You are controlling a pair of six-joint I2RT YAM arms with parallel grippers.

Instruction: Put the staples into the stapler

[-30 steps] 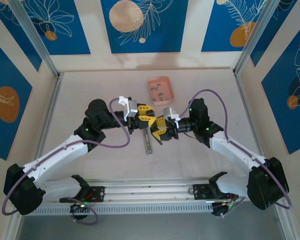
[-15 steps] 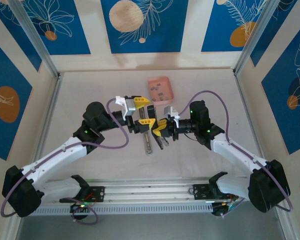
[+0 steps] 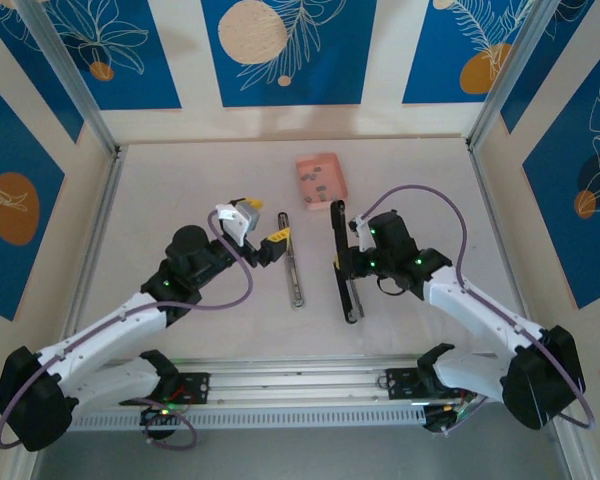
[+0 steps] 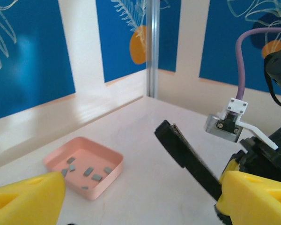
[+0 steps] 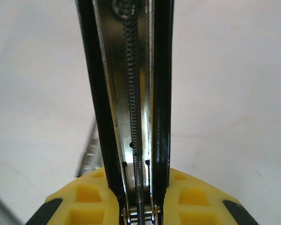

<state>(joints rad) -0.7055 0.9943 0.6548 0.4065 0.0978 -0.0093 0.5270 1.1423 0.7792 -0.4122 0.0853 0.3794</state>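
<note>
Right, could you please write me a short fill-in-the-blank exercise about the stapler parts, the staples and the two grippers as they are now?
1. The staples lie in the ____ tray.
2. The right gripper is shut on the stapler's ____ bar.
3. The left gripper has its jaws ____.
4. The silver rail lies on the table, held by ____ gripper.
Missing words: pink; black; open; neither.

Nothing here can be read from where I stand: no word, number or brand mark shows on the stapler [image 3: 336, 225], the pink tray [image 3: 318, 158] or the blue leaf-patterned wall panels [image 3: 320, 60]
</note>
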